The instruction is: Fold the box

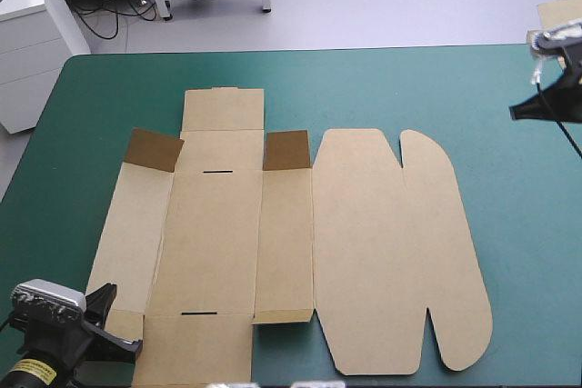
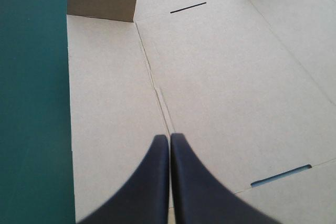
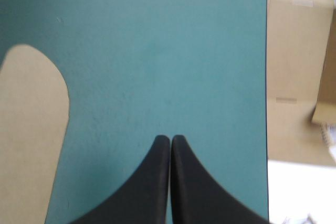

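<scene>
The brown box (image 1: pixel 273 243) lies as a flat cut sheet across the middle of the teal-green table, its rounded lid part (image 1: pixel 396 252) to the right. Two small flaps (image 1: pixel 152 150) (image 1: pixel 286 150) near the far end stand up. My left gripper (image 1: pixel 123 343) is shut at the box's near left corner. In the left wrist view this left gripper (image 2: pixel 170 137) hovers over a crease of the box (image 2: pixel 220 77), holding nothing. My right gripper (image 1: pixel 520 110) is shut near the table's far right edge; in the right wrist view the right gripper (image 3: pixel 170 138) is over bare cover beside the lid's rounded tab (image 3: pixel 31 129).
Two narrow slots (image 2: pixel 188 7) (image 2: pixel 281 175) are cut in the box's middle panel. Bare teal-green cover (image 1: pixel 509 224) runs along the right side and the far edge. More brown board (image 3: pixel 299 51) sits beyond the table's right edge.
</scene>
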`<state>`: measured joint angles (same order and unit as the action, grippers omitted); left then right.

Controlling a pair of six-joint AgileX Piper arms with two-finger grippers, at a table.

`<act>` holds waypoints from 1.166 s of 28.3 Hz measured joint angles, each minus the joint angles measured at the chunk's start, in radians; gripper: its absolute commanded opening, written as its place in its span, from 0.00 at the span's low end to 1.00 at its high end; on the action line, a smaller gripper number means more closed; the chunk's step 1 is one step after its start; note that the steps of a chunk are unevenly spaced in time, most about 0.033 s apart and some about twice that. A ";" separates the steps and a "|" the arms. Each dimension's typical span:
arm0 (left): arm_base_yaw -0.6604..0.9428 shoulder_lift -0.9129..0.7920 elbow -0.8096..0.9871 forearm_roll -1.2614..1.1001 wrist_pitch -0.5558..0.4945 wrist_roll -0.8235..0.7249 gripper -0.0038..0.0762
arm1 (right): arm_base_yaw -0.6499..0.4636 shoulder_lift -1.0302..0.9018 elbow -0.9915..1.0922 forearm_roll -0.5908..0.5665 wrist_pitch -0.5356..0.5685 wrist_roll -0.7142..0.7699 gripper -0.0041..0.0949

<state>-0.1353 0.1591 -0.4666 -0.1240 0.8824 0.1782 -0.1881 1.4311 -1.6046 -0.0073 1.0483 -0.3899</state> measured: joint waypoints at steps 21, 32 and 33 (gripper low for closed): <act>0.000 0.061 -0.093 0.000 0.006 0.000 0.04 | -0.111 -0.696 0.794 0.191 0.112 0.148 0.02; 0.000 0.545 -0.505 0.004 0.000 -0.038 0.04 | -0.111 -0.762 0.848 0.206 0.110 0.156 0.02; 0.000 0.611 -0.543 0.010 -0.001 -0.038 0.04 | -0.111 -0.762 0.848 0.206 0.109 0.156 0.02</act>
<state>-0.1353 0.7705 -1.0100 -0.1138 0.8811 0.1401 -0.2992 0.6691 -0.7568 0.1991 1.1569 -0.2337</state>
